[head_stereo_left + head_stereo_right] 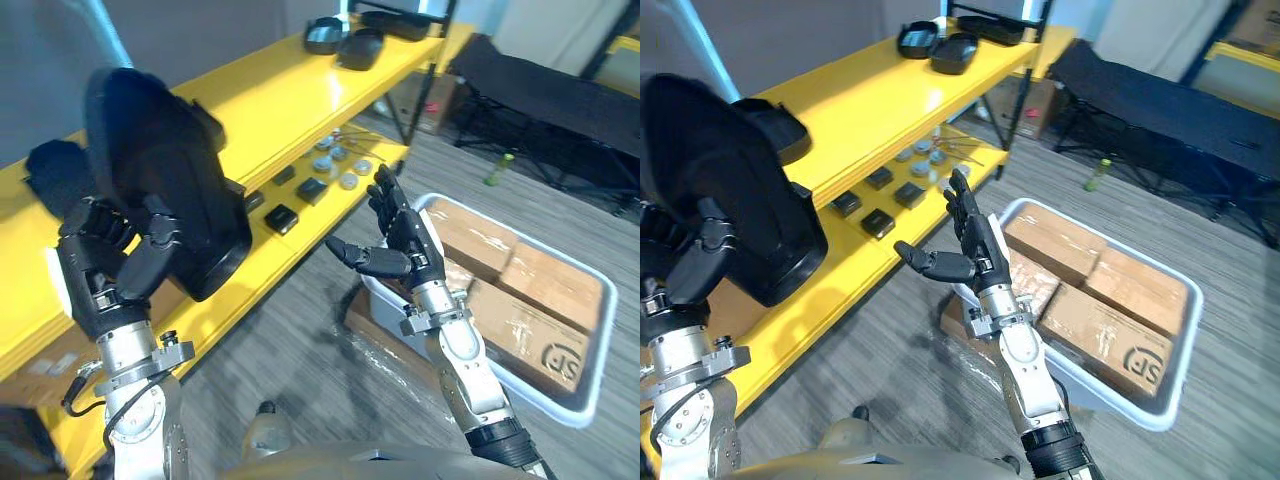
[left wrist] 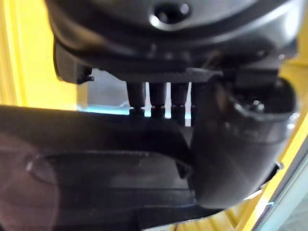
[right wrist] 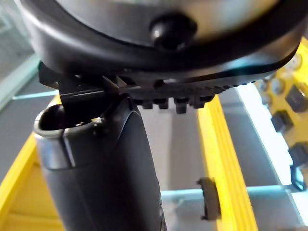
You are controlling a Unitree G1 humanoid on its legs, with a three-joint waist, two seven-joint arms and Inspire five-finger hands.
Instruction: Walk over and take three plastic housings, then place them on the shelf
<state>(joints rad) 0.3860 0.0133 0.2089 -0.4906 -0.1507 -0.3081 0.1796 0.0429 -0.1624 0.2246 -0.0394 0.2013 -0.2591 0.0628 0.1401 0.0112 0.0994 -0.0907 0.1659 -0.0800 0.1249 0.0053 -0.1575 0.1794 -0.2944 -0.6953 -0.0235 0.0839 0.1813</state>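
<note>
1. L hand (image 1: 118,262) is curled round a big black plastic housing (image 1: 165,165), held up in front of the yellow shelf (image 1: 270,100).
2. R hand (image 1: 400,235) is spread: fingers straight, thumb out, holding nothing. It's by a white bin (image 1: 545,405) of cardboard boxes (image 1: 530,300).
3. Eye views: more housings (image 1: 345,40) at the shelf's far end.
4. R wrist view: small black parts (image 3: 297,97) on the lower shelf level.
5. L wrist view: housing sits close against the fingers (image 2: 159,94).
</note>
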